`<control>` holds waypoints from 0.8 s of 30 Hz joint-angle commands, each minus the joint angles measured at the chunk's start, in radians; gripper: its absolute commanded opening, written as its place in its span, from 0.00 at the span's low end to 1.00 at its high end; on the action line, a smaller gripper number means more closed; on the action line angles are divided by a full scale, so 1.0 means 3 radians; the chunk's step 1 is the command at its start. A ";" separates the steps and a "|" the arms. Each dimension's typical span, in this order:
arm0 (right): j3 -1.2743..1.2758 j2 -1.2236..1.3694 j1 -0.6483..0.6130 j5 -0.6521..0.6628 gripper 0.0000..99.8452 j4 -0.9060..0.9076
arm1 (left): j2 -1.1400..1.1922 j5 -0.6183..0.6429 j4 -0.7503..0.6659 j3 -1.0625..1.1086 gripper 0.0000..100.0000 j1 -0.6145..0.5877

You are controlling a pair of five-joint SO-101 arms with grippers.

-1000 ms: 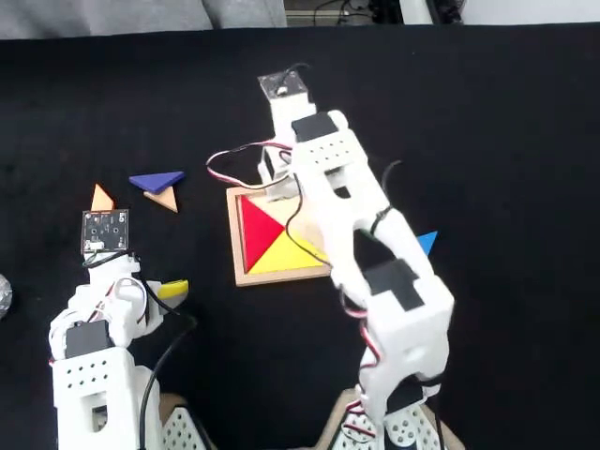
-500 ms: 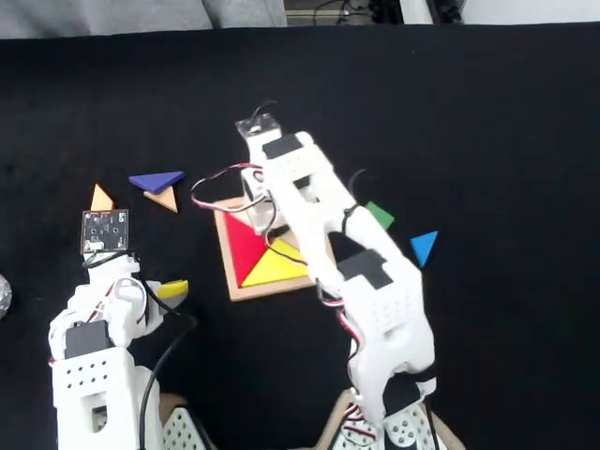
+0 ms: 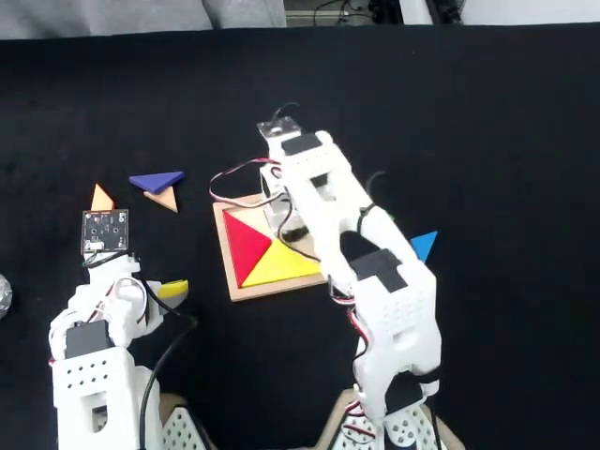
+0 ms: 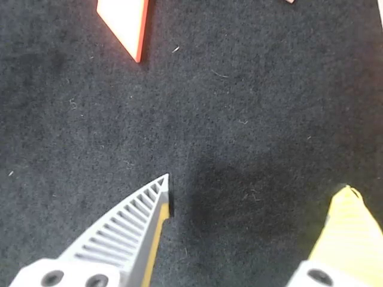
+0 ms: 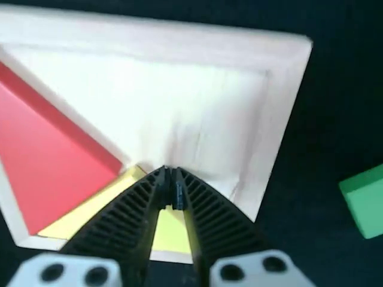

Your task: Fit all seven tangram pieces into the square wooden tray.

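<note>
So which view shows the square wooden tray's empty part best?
Right wrist view: the bare floor of the square wooden tray lies open beyond the right claw. In the high view, the arm mostly covers it.

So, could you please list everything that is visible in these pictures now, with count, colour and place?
wooden tray: 1, pale wood, middle of table
red triangle: 1, red, in tray
yellow triangle: 1, yellow, in tray beside the red one
blue triangle: 1, light blue, right of tray
green piece: 1, green, just outside tray
dark blue triangle: 1, left of tray
orange triangles: 2, near the dark blue one
table: 1, black
left gripper: open, over bare table
right gripper: shut, over tray's bare wood
</note>
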 commanded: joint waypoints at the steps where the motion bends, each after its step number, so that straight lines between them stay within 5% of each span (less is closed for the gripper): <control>1: 0.0043 -0.0233 -0.0210 0.0061 0.01 0.0036 | -0.0036 -0.0036 -0.0051 0.0003 0.40 -0.0008; 17: -0.0284 -0.0524 0.0286 0.0184 0.01 -0.0164 | -0.0036 -0.0036 -0.0051 -0.0003 0.40 -0.0013; 24: -0.0151 -0.0734 0.0425 0.0164 0.01 -0.0169 | -0.0041 0.0210 -0.0051 -0.0166 0.40 -0.0320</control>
